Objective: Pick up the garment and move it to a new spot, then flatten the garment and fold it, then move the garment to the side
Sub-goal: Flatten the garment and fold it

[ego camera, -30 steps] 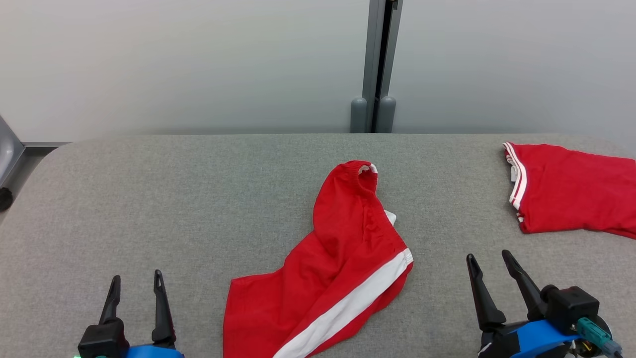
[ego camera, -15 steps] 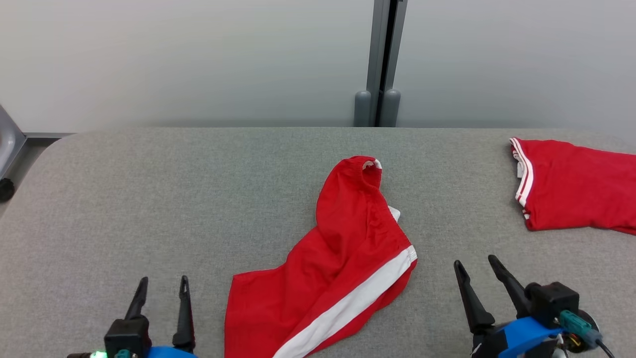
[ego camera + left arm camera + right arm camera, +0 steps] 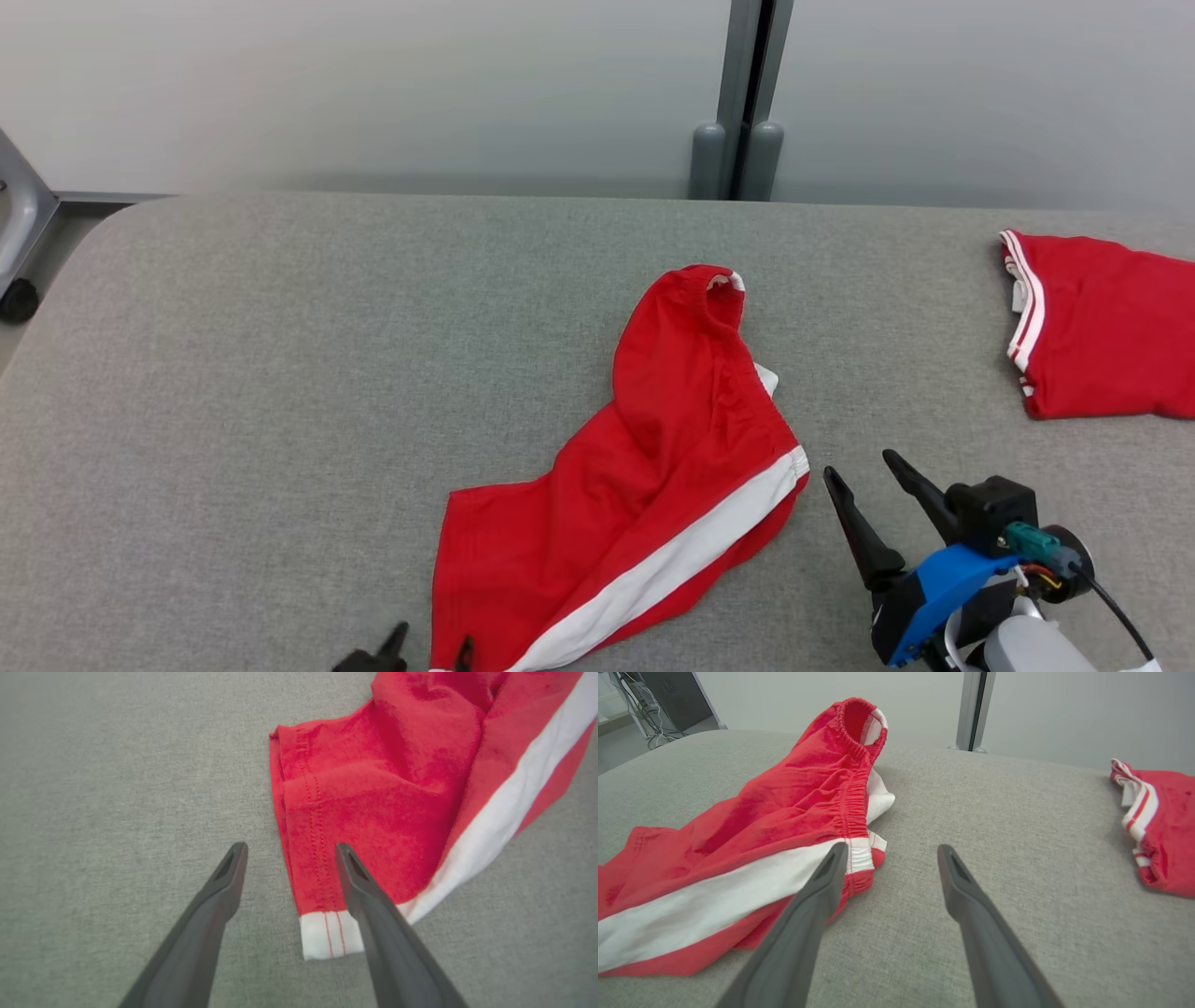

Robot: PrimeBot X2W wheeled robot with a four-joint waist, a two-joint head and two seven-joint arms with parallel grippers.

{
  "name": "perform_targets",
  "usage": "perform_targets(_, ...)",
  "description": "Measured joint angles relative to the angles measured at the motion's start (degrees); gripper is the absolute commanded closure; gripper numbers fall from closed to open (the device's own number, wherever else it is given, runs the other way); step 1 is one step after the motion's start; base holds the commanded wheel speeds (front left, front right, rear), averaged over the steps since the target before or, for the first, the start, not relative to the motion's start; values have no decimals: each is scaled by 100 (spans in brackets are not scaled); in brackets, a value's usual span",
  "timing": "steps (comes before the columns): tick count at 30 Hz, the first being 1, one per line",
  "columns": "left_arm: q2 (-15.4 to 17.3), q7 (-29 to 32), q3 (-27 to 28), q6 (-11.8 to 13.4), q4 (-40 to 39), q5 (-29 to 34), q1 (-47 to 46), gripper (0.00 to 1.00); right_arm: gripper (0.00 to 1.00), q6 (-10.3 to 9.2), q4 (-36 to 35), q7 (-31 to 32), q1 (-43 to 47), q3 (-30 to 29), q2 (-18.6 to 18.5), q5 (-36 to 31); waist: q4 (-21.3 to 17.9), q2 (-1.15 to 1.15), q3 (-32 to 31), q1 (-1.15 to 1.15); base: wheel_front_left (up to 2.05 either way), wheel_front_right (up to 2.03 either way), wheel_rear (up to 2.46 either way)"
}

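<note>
left gripper [image 3: 290, 845] spread, empty, astride the leg hem [image 3: 306, 826] of the red shorts [image 3: 672, 467]; right gripper [image 3: 857, 464] spread, empty, just off the waistband corner [image 3: 861, 851].
shorts well apart from the folded shirt [image 3: 1111, 327]; long axis slanting nearward and away from that shirt, hem end farthest from it, waistband corner facing it; each arm nearest its own end.

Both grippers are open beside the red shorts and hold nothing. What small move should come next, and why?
Probably lower the left gripper onto the leg hem of the red shorts. Its open fingers straddle that hem edge, one over cloth, one over bare table, so a short descent should set up a grasp. The right gripper is open by the waistband.
</note>
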Motion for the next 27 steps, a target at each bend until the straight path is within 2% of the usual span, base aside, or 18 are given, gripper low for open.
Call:
perform_targets(6,-26,386,-222,-86,-136,-102,248,0,0,0,392,-114,-313,369,-211,345,96,0,121,0,0,0,0)
perform_targets(21,-89,547,-305,-89,-36,-327,178,0,0,0,1096,-221,-1113,1923,-642,1274,178,-2,289,0,0,0,0)
perform_targets(24,-101,547,-348,-91,25,-380,102,0,0,0,1132,-233,-1274,2237,-690,1646,212,-2,339,-1,0,0,0)
perform_targets(25,-110,547,-377,-92,52,-387,72,10,0,0,1157,-207,-1325,2370,-731,1680,222,-2,354,-1,0,0,0)
perform_targets(26,-123,546,-393,-97,75,-435,54,60,75,0,1163,-198,-1385,2519,-783,1731,234,-2,366,-1,0,0,0)
perform_targets(27,-131,546,-414,-97,100,-465,27,90,100,0,1163,-202,-1429,2621,-813,1828,243,-2,375,-1,0,0,0)
